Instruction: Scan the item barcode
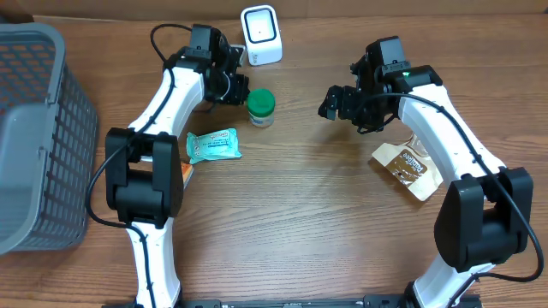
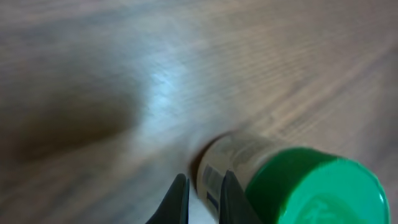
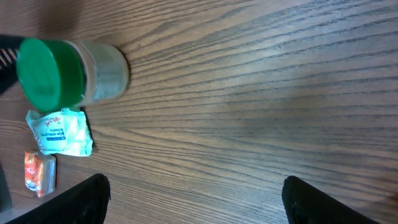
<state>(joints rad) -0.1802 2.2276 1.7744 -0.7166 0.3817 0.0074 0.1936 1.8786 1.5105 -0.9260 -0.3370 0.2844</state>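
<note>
A white barcode scanner [image 1: 261, 34] stands at the back of the table. In front of it is a small jar with a green lid [image 1: 261, 107], upright on the wood. My left gripper [image 1: 241, 88] is shut and empty just left of the jar. In the left wrist view the jar [image 2: 227, 163] lies right behind the closed fingers [image 2: 180, 200], its label with dark bars facing them. My right gripper [image 1: 330, 103] hangs open to the right of the jar. Its wide jaws [image 3: 199, 202] hold nothing, and the jar [image 3: 102, 68] is far ahead of them.
A teal packet [image 1: 214, 145] and a small orange packet [image 1: 187, 171] lie by the left arm. A brown pouch [image 1: 407, 167] lies under the right arm. A grey mesh basket [image 1: 60, 94] fills the left edge.
</note>
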